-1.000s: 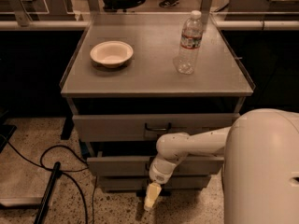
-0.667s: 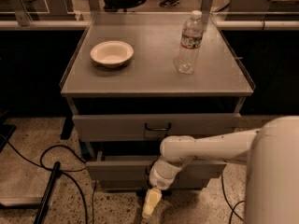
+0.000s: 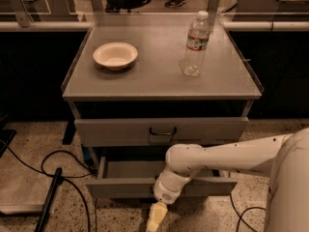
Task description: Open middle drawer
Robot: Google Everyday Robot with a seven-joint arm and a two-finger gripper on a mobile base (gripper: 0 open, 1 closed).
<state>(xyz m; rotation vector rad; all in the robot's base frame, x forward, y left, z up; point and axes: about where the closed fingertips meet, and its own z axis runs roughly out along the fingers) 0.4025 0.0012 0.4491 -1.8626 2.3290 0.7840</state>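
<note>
The middle drawer (image 3: 120, 187) is a grey metal drawer with a low, wide front. It stands pulled partway out below the top drawer (image 3: 111, 131), so its shallow grey tray (image 3: 135, 168) shows. My white arm reaches in from the right across the drawer front. Its wrist (image 3: 166, 191) covers the middle of the front and hides the handle. My gripper (image 3: 156, 219) is yellowish and points down toward the floor, just below and in front of the drawer's front edge.
The cabinet top (image 3: 159, 76) holds a white bowl (image 3: 115, 55) at the left and a clear water bottle (image 3: 194, 45) at the right. The top drawer has a dark loop handle (image 3: 162, 131). Black cables (image 3: 58, 178) lie on the speckled floor at the left.
The middle drawer has slid out toward the camera and more of its tray shows. My arm and gripper have moved with it, toward the camera and slightly higher.
</note>
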